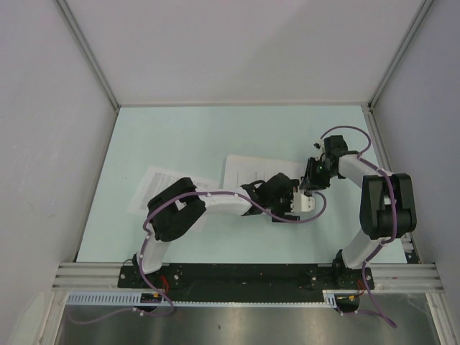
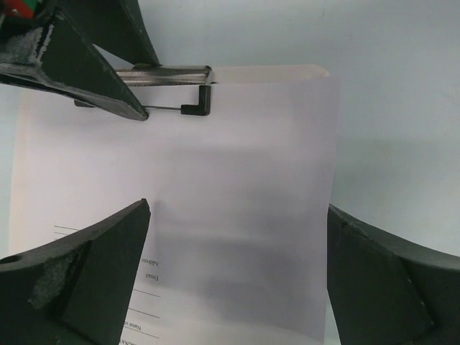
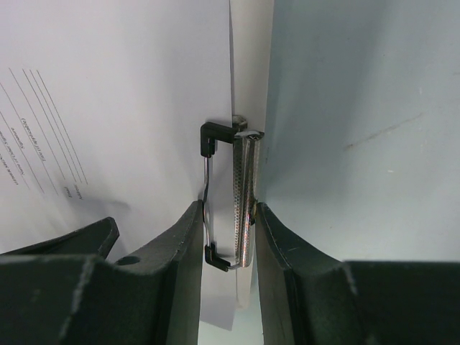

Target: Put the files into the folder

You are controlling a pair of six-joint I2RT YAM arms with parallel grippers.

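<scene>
One printed file (image 2: 215,165) lies on the white folder (image 2: 310,71), its top edge at the clip (image 2: 162,72). My left gripper (image 2: 238,237) hovers open just above this sheet, one finger over its printed side and the other at its right edge. My right gripper (image 3: 228,208) is shut on the folder's metal clip (image 3: 241,180), squeezing its wire lever and bar. The right wrist view shows the same file (image 3: 108,86) beside a strip of the folder (image 3: 251,65). A second file (image 1: 154,185) lies at the left of the table, partly under the left arm. From above, both grippers (image 1: 291,201) (image 1: 310,183) meet at the folder's right end.
The pale table (image 1: 215,133) is fenced by white walls on three sides. A metal rail (image 1: 237,273) with the arm bases runs along the near edge. The left arm's elbow (image 1: 176,208) overhangs the second sheet.
</scene>
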